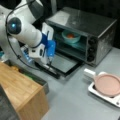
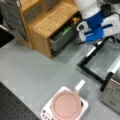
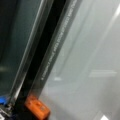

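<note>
Wrist view is showing an orange fingertip [image 3: 37, 107] of the gripper [image 1: 50, 60] sitting at the handle [image 1: 48, 69] of the open oven door [image 1: 62, 63] at frame bottom-left, its grip impossible to tell, while a bowl [image 1: 71, 36] is resting inside the oven [image 1: 85, 27].

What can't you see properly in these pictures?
- Gripper: its fingertips blur against the oven door in a front view.
- Bowl contents: only an orange blob shows.
- Drawer contents: mostly hidden under the wooden cabinet.
- Wrist view: printing on the door too small.
</note>
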